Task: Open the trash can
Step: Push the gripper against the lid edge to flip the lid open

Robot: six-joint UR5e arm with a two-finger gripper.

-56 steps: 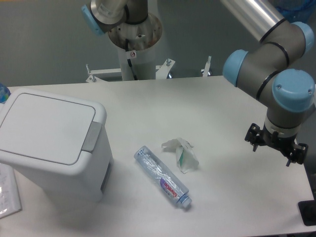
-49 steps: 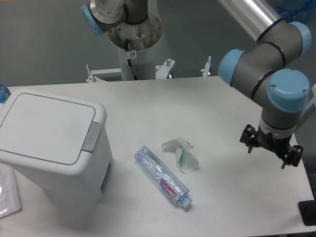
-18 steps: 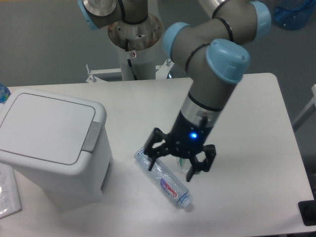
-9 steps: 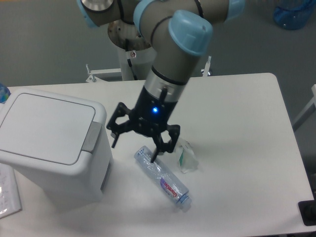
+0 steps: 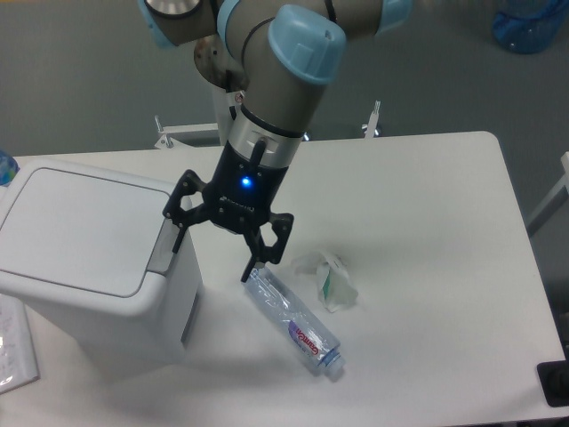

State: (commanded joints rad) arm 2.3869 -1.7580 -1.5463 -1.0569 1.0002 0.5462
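trash can (image 5: 84,258) (one), lid down

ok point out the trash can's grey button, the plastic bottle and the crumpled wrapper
grey button (image 5: 164,249), fixed camera, middle of the grey strip on the trash can's rim
plastic bottle (image 5: 292,320), fixed camera, mid-body near the label
crumpled wrapper (image 5: 332,280), fixed camera, its centre fold

light: even, overhead | shadows: soft | focus: slightly soft | glare: none

The gripper (image 5: 218,240) is swinging in from the far right, crossing over the bottle (image 5: 293,321), and nearing the bin's (image 5: 89,253) button (image 5: 164,247), fingers spread.
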